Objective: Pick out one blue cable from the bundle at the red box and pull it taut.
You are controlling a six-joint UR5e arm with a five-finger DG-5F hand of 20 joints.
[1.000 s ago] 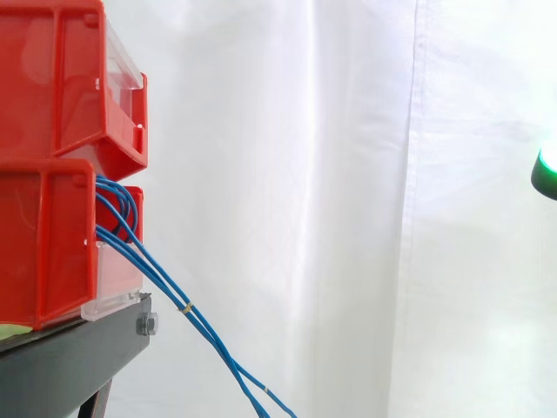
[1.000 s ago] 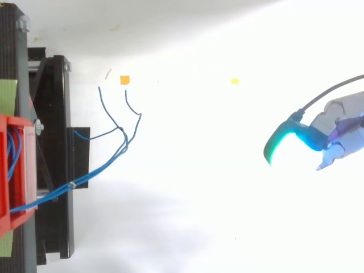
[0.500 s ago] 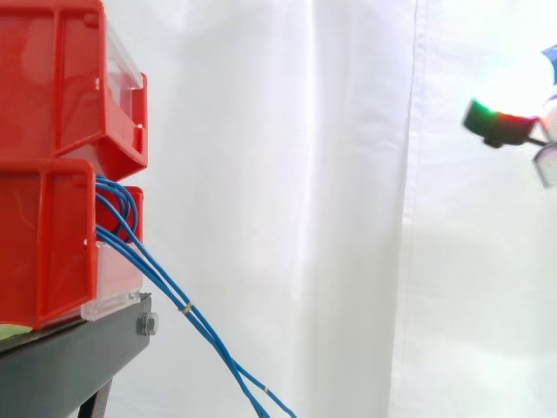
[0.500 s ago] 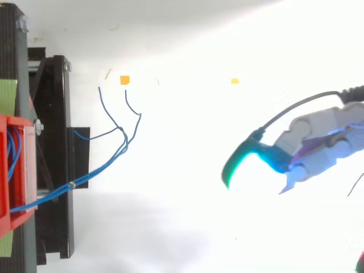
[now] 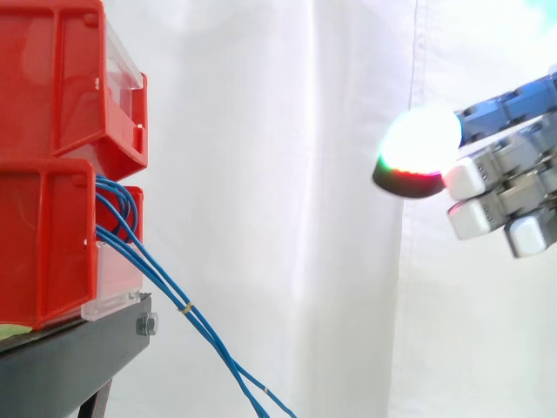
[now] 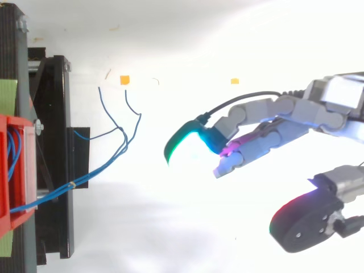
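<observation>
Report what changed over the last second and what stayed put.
The robot hand moved in from the right edge toward the stacked red plastic bins. Its fingers are open and it took hold of nothing. It is apart from the thin blue cables. The cables, the bins and the black metal stand stayed as they were.

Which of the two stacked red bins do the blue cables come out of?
The lower red bin: the blue cables leave its front opening, just beneath the upper red bin, whose front shows no cables.
</observation>
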